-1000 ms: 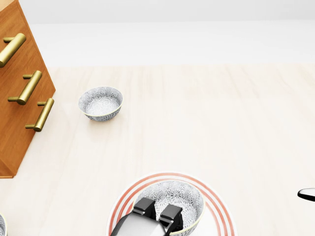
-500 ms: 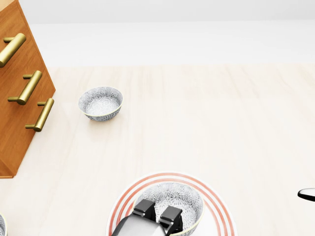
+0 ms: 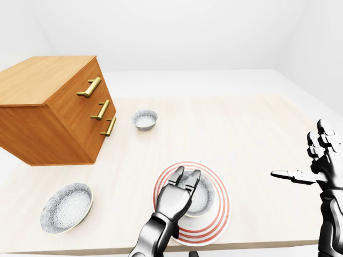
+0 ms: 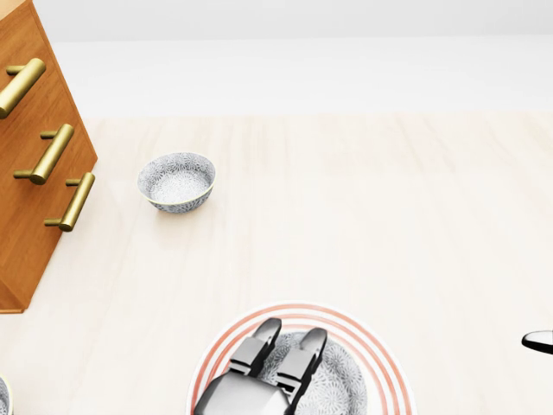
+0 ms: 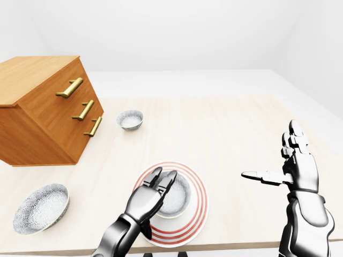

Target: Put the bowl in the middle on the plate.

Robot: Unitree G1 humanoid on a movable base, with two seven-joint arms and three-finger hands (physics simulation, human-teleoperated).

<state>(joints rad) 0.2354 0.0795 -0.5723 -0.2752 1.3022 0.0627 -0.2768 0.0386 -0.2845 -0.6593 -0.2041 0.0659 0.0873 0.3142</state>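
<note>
Right now your left hand (image 3: 174, 201) is released, fingers straight over the near left rim of the middle bowl (image 3: 205, 197), grasping nothing. That bowl, grey-white with a fine speckled pattern, sits upright on the red-ringed plate (image 3: 221, 213). Your right hand (image 5: 297, 160) hangs spread open at the right. Left of the plate lies a larger bowl (image 3: 66, 207); farther up, a small bowl (image 3: 144, 119) stands near the wooden chest (image 3: 48, 118). The head view crops the plate and reduces your right hand to a sliver; the right-eye view shows it whole.
</note>
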